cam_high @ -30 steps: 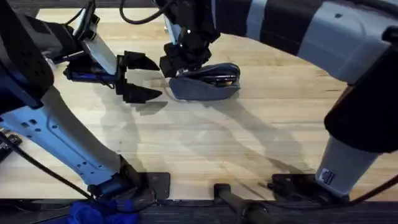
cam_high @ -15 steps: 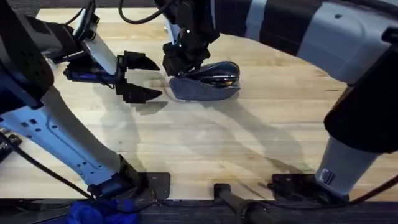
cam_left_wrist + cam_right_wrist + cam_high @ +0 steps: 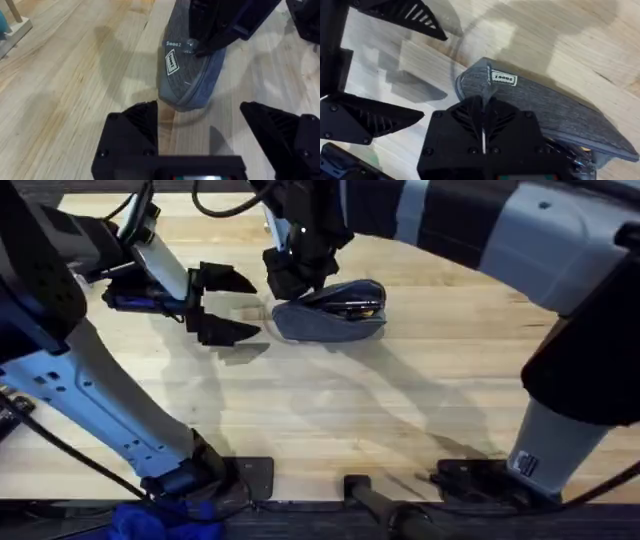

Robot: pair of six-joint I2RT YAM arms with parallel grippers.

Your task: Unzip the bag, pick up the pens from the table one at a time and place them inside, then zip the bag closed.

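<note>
Right gripper (image 3: 483, 112) pinched shut at bag (image 3: 560, 117) end, on zipper pull by my guess; bag's long axis runs away from left gripper (image 3: 228, 305), open just beside.

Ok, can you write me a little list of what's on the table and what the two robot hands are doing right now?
bag: grey-blue pouch lying on the table, partly open, with pens showing inside
bag label: small white tag near the end that faces the left gripper
right gripper: over the bag's left end, fingers shut at the zipper; whether it pinches the pull cannot be told
left gripper: open, just left of the bag, holding nothing
pens on the table: none seen loose
</note>
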